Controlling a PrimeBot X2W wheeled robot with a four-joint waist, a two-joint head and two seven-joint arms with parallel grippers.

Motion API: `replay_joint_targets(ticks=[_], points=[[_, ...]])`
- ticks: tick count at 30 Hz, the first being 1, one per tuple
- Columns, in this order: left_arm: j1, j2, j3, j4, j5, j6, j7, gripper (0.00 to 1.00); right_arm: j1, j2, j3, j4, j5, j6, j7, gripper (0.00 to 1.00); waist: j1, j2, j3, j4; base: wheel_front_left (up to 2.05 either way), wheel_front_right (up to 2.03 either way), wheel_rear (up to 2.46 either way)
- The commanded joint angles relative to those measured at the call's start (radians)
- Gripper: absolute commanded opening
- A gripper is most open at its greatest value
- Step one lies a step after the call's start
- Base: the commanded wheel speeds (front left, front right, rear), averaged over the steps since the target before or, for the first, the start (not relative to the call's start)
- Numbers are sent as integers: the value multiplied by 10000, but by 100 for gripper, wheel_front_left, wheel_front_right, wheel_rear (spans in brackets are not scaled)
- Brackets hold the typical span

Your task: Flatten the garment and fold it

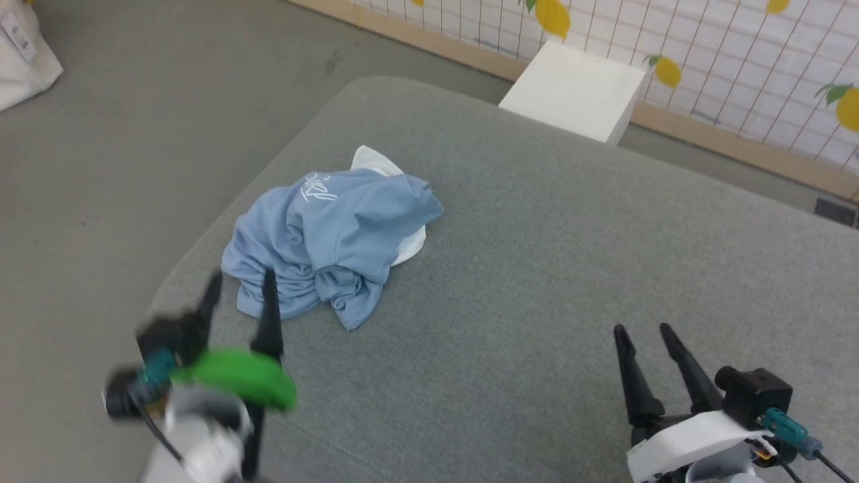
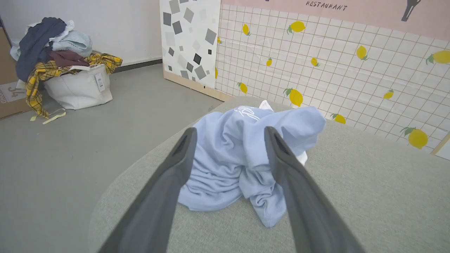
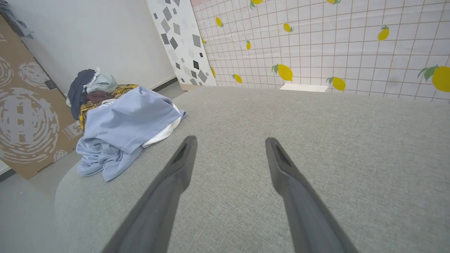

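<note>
Left gripper (image 1: 241, 280): fingers spread wide, nothing between them, pointing up the head view and tilted slightly right; blurred there, green wrist collar behind. Tips sit at the near left edge of the garment (image 1: 329, 235); they do not touch the cloth. In the left wrist view the two dark fingers (image 2: 182, 154) frame the heap. Right gripper (image 1: 642, 332): fingers likewise apart and empty, at the lower right, leaning slightly left, over bare cushion and well apart from the garment. Garment: light blue polo, crumpled in a heap, on the left part of the grey upholstered surface (image 1: 570, 268), near its rounded left edge. Long axis of the heap runs diagonally, near left to far right in the head view. White script logo (image 1: 319, 188) faces up on the far left side; white collar (image 1: 374, 159) shows at the far edge; one bunched tail points toward the robot. Surroundings: white box (image 1: 577, 90) beyond the surface, lemon-print tiled wall (image 1: 738, 60), laundry bag piled with clothes (image 2: 75, 88) on the grey floor.
</note>
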Motion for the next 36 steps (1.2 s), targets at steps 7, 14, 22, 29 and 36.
replay_joint_targets(ticks=[7, 14, 22, 29, 36], points=[[-3250, 658, 228, 1952, -1539, -962, 1791, 100, -244, -3, -733, -511, -638, -15, 479, 100, 0, 0, 1365, -159, 0, 0, 0], [-5272, 1008, 556, 4192, -3243, -1251, 5027, 100, -534, -3, -1030, -1399, -1030, -15, 1124, 100, 0, 0, 2533, -795, 0, 0, 0], [-5736, 1057, 485, 5263, -3714, -855, 6901, 100, -470, -3, -1377, -2072, -1269, -15, 1553, 100, 0, 0, 3281, -966, 0, 0, 0], [-5162, 722, 509, 5880, -3979, -759, 6948, 100, -489, -3, -1635, -2219, -1129, -15, 1638, 100, 0, 0, 3467, -1016, 0, 0, 0], [-5712, 929, 554, 5480, -3745, -1008, 5347, 0, -427, -3, -1618, -1893, -1029, -15, 1494, 100, 0, 0, 3000, -1062, 0, 0, 0]])
